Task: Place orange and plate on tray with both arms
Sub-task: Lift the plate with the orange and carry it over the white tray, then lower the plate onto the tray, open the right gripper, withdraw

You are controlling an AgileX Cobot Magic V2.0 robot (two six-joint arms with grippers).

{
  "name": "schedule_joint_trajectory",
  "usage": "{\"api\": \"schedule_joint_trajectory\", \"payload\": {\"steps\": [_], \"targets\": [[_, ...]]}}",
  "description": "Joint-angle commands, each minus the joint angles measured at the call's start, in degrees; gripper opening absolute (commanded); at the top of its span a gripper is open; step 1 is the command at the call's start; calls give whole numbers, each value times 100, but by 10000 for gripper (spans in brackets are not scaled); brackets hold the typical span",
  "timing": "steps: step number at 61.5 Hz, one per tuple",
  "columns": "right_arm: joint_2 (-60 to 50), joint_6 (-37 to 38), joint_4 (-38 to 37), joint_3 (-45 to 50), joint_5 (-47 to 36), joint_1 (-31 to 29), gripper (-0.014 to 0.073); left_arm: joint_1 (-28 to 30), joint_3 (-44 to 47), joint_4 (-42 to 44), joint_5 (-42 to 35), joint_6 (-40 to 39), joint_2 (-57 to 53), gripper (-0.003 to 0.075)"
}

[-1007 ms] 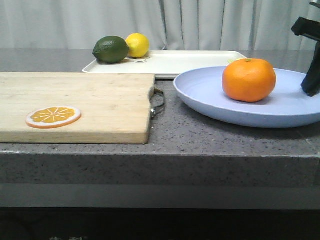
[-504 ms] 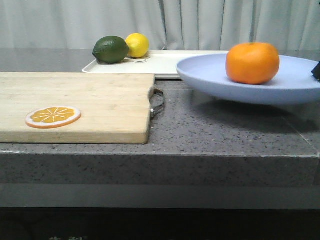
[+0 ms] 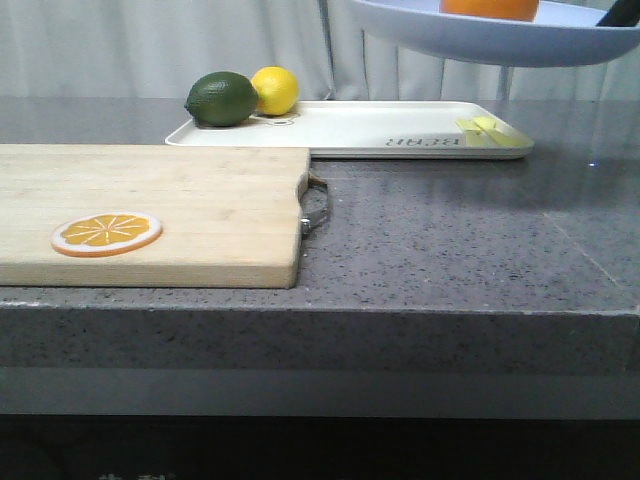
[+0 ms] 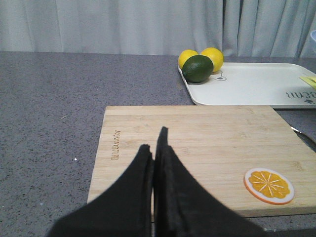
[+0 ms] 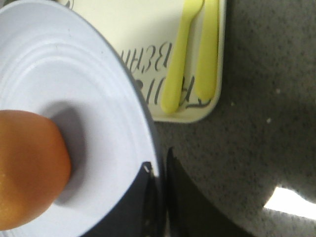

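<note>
The lavender-blue plate (image 3: 480, 35) is in the air at the top right of the front view, high above the cream tray (image 3: 380, 130). The orange (image 3: 490, 8) rests on it, mostly cut off by the frame edge. In the right wrist view my right gripper (image 5: 159, 165) is shut on the plate's rim (image 5: 98, 98), with the orange (image 5: 27, 173) on the plate and the tray (image 5: 148, 39) below. My left gripper (image 4: 154, 143) is shut and empty above the wooden cutting board (image 4: 197, 148).
An avocado (image 3: 221, 98) and a lemon (image 3: 275, 90) sit at the tray's far left corner. Yellow cutlery (image 5: 197, 54) lies at the tray's right end. An orange slice (image 3: 106, 233) lies on the cutting board (image 3: 150, 210), left of the tray.
The plate with the orange has risen from the counter to high above the tray's right end, held by my right gripper. The tray's right part now shows.
</note>
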Motion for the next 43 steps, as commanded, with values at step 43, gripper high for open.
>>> {"api": "schedule_joint_trajectory", "payload": {"steps": [43], "targets": [[3755,2714,-701,-5865,529,1522,-110,10,-116,-61,-512,-40,73,-17]]}}
